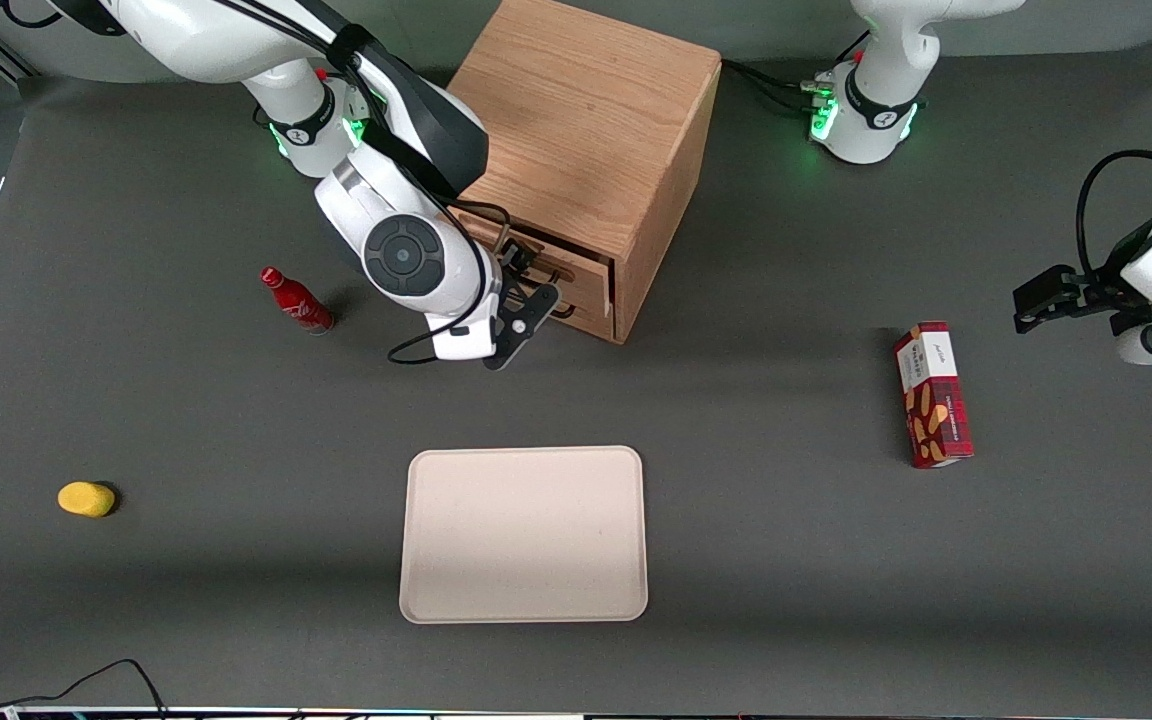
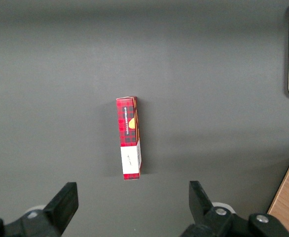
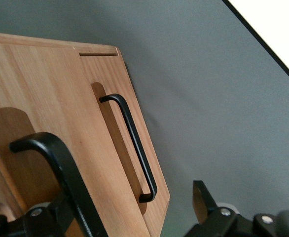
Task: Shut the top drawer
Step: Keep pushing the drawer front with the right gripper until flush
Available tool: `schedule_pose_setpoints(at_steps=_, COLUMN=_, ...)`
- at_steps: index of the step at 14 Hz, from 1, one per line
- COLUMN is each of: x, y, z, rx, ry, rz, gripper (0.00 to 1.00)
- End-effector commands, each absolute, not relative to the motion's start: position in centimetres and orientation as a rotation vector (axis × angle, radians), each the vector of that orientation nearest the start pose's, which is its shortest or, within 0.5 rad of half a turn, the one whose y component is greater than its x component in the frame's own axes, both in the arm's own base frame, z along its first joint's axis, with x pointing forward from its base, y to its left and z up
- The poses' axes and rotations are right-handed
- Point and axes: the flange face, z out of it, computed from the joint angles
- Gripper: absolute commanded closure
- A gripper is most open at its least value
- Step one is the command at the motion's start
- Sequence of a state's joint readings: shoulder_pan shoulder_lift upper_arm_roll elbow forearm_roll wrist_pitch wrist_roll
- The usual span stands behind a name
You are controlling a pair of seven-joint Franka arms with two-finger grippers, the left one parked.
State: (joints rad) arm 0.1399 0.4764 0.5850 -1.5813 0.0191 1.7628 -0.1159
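The wooden cabinet [image 1: 586, 130] stands at the back middle of the table. Its top drawer [image 1: 581, 272] sits a little way out, its light-oak front [image 3: 60, 98] standing proud of the lower drawer front [image 3: 157, 197]. My right gripper [image 1: 528, 285] hangs open right in front of the top drawer. The drawer's black bar handle [image 3: 60, 168] runs close past one finger, and the other fingertip [image 3: 202, 200] is off the panel's edge over the table. Between the fingers [image 3: 134, 207] lies the drawer front's end. The lower drawer's handle [image 3: 132, 143] is untouched.
A red bottle [image 1: 296, 300] stands beside the arm, toward the working arm's end. A yellow object [image 1: 86, 498] lies farther that way, nearer the camera. A beige tray [image 1: 524, 535] lies in front of the cabinet. A red snack box [image 1: 933, 392] [image 2: 129, 138] lies toward the parked arm's end.
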Motion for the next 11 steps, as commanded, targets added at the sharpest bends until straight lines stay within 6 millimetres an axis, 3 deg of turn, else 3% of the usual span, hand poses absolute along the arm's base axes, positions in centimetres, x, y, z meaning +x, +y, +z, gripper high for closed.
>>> schedule_pose_setpoints(at_steps=1, x=50.2, y=39.7, z=39.1, rx=-2.704, ry=-1.129, rz=0.458, gripper=0.00)
schedule_pose_setpoints(at_steps=11, x=48.4, y=41.1, z=38.8, rx=-2.727, ry=-1.079, rz=0.495, gripper=0.00)
